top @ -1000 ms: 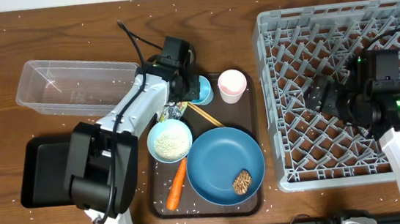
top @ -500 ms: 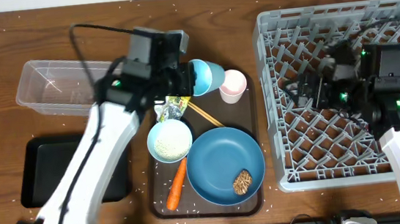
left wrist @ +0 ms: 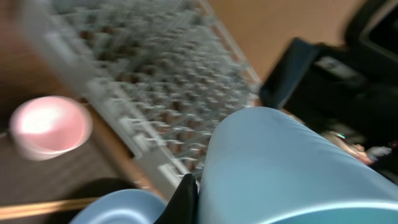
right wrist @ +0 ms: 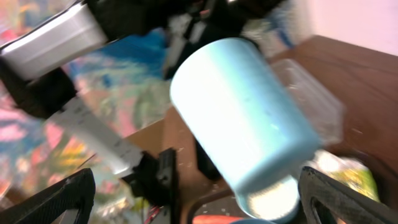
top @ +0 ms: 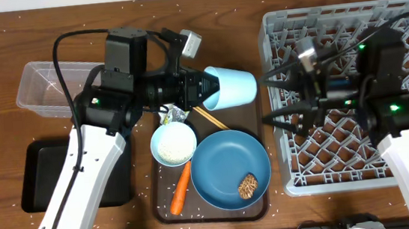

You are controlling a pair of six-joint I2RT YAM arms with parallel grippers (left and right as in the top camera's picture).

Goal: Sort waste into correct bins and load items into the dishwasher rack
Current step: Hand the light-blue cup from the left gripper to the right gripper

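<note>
Cup check: I see my left gripper (top: 200,89) clamping the small round light-blue cup (top: 233,86) sideways; my right gripper (top: 266,99) gapes wide just beside its base.

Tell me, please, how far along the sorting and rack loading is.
Done: nothing visible yet; the rack, clear tub and black bin show no items. In hand: left jaws shut on the light-blue cup, held toward the open right jaws. Left: white bowl of rice, plate, lump, carrot, chopsticks, wrapper, pink cup.
</note>
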